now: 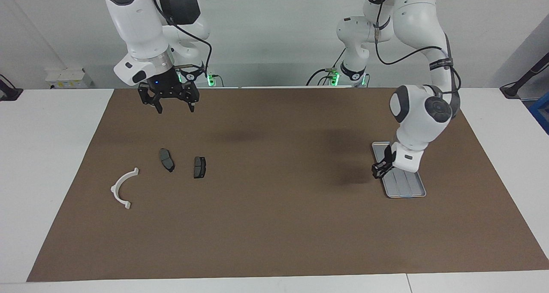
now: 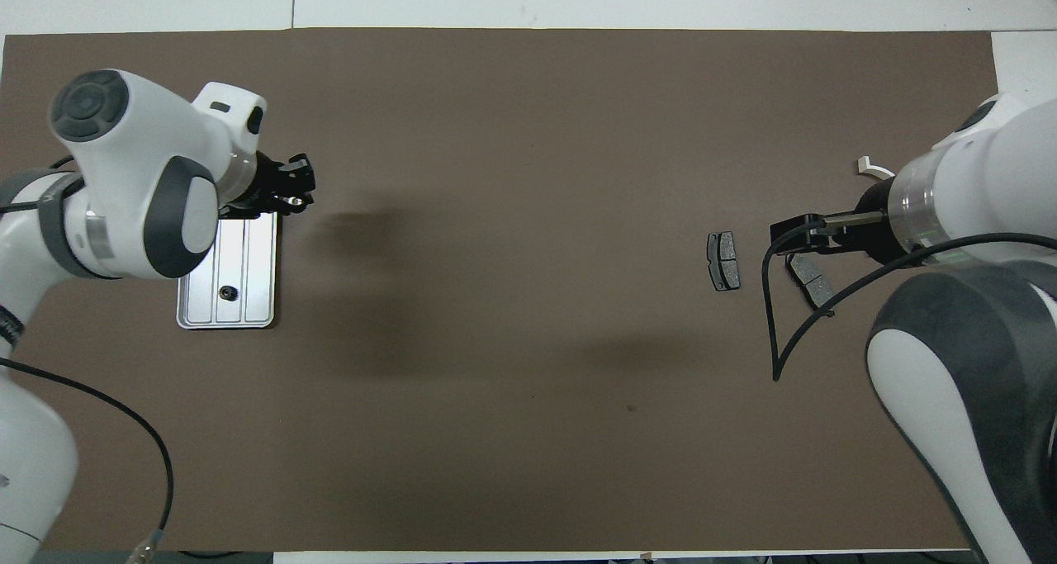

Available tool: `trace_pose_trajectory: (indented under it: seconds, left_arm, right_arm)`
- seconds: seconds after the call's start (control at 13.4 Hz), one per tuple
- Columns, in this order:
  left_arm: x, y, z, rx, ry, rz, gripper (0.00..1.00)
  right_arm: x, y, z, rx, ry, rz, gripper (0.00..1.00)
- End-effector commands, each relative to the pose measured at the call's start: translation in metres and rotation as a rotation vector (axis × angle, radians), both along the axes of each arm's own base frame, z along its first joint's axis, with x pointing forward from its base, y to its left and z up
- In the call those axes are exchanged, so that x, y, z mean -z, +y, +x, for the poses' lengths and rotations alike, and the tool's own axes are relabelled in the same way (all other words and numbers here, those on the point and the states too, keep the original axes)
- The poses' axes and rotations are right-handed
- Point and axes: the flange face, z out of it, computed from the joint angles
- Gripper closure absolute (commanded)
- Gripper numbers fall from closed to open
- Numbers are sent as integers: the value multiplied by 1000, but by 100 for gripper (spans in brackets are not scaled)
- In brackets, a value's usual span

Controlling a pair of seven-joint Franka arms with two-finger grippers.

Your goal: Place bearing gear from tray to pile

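With the left gripper [image 1: 379, 171] pinched on what looked like a small silvery bearing gear [image 2: 289, 203] just above the shallow silver-grey metal tray [image 1: 407, 191], it wanted a level, quick carry to the pile [image 1: 167, 160] of dark grey brake-pad-shaped pieces [image 1: 199, 167] and white curved plastic arc [image 1: 122, 189], near which the right gripper [image 1: 173, 108] hovered open-jawed.

The tray [image 2: 256, 254] looks like bright metal — glossy and ribbed. The mat [image 1: 274, 224] is matt brown, like paper, on a smooth white tabletop [image 1: 51, 164]. The arc piece [image 1: 122, 189] looks like smooth white plastic — the two brake pads [image 1: 183, 163] are dull dark grey.
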Motion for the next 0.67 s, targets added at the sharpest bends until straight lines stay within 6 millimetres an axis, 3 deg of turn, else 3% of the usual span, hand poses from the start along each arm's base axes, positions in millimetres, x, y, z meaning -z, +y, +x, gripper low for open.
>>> trace_pose_trajectory:
  seconds: [0.0,0.15,0.3,0.6]
  left_arm:
    - [4,-103,-24,-100,30,4,92]
    - [13,-145,-47,-128,23,15,92]
    - [38,-176,-74,-141,9,6,91]
    - [75,-191,-101,-171,13,8,88]
  right_arm:
    - [11,2,3,19,-5,20,0]
    - [11,1,4,19,-7,20,0]
    - [11,1,4,20,-7,20,0]
    - [14,0,2,20,-1,17,0]
